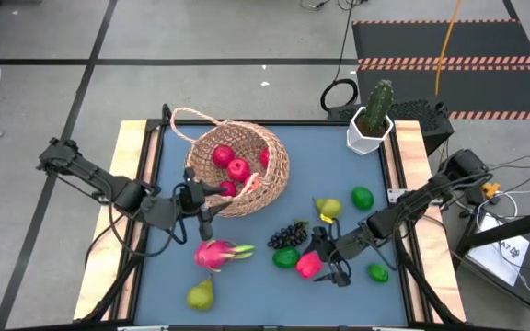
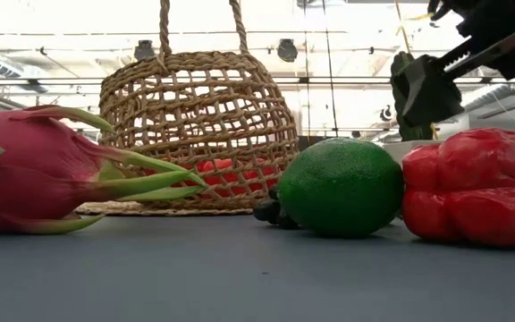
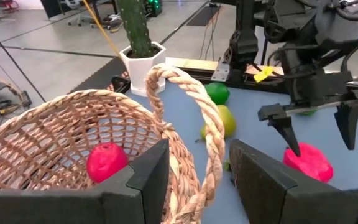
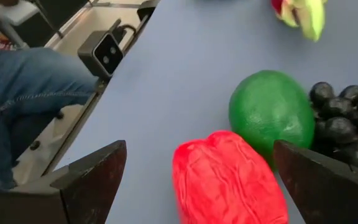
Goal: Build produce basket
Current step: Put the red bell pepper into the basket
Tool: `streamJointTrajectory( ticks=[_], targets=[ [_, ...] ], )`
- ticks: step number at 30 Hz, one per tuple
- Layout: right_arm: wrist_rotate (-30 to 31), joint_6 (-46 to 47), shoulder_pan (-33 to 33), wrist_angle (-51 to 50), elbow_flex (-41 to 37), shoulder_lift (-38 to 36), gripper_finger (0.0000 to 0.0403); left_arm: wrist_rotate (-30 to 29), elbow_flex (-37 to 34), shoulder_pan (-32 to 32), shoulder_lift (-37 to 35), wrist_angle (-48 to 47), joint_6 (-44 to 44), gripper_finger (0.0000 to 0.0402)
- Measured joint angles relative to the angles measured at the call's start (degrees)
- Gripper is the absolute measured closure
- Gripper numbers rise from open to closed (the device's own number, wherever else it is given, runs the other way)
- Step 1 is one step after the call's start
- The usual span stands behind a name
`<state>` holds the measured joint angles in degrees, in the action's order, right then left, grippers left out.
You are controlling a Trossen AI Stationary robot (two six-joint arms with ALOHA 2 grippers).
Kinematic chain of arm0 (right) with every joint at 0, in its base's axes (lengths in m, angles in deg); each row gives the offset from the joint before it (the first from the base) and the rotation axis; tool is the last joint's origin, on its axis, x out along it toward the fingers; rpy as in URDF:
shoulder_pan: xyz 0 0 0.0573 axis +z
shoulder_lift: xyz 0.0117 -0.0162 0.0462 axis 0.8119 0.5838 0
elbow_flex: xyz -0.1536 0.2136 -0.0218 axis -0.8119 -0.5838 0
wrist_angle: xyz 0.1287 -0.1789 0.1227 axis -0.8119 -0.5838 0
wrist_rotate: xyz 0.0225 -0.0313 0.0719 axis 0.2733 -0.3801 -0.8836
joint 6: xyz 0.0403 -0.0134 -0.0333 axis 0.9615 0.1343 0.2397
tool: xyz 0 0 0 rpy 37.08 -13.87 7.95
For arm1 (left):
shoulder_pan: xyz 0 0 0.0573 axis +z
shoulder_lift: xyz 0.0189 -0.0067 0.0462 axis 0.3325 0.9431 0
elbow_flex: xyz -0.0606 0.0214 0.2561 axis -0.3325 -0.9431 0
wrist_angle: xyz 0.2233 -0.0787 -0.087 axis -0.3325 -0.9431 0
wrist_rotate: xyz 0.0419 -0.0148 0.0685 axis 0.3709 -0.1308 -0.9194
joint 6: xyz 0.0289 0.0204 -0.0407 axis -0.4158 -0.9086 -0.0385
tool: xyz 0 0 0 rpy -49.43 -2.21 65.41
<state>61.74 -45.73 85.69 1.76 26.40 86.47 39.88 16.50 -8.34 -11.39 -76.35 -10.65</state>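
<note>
Gripping the basket [image 1: 247, 165] by its handle, the left tool [image 1: 194, 195] is holding it upright; the right tool [image 1: 325, 261] is hovering wide open over a red fruit [image 1: 308, 265].

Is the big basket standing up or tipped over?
Standing up. The basket stands on its base with the red fruits showing in its mouth; the left gripper holds its handle.

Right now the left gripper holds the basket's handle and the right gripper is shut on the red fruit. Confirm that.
Not quite. The right gripper is open, its fingers standing wide on either side of the red fruit, as the right wrist view shows. The left gripper does hold the basket by its handle.
</note>
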Motion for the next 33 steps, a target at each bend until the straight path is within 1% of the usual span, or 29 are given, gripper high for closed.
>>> streamJointTrajectory(
  ticks=[7, 24, 30, 33],
  targets=[
    [-2.9, -0.7, -1.5, 0.1, 0.0, 3.0, 0.0003, 0.0, 0.0, 0.0, 0.0, 0.0, -0.5, 0.0231],
    [-2.6, -3.1, -1.8, -3.5, 0.0, 3.5, 0.0003, 0.0, 0.0, 0.0, 0.0, 0.0, -0.5, 0.0231],
    [-2.7, -3.3, -1.8, -3.0, 0.0, 6.1, 0.0003, 0.0, 0.0, 0.0, 0.0, 0.0, -0.5, 0.0231],
    [-2.6, -4.4, -1.8, -3.0, 0.0, 6.3, 0.0004, 0.0, 0.0, 0.0, 0.0, 0.0, -0.5, 0.0231]
  ],
)
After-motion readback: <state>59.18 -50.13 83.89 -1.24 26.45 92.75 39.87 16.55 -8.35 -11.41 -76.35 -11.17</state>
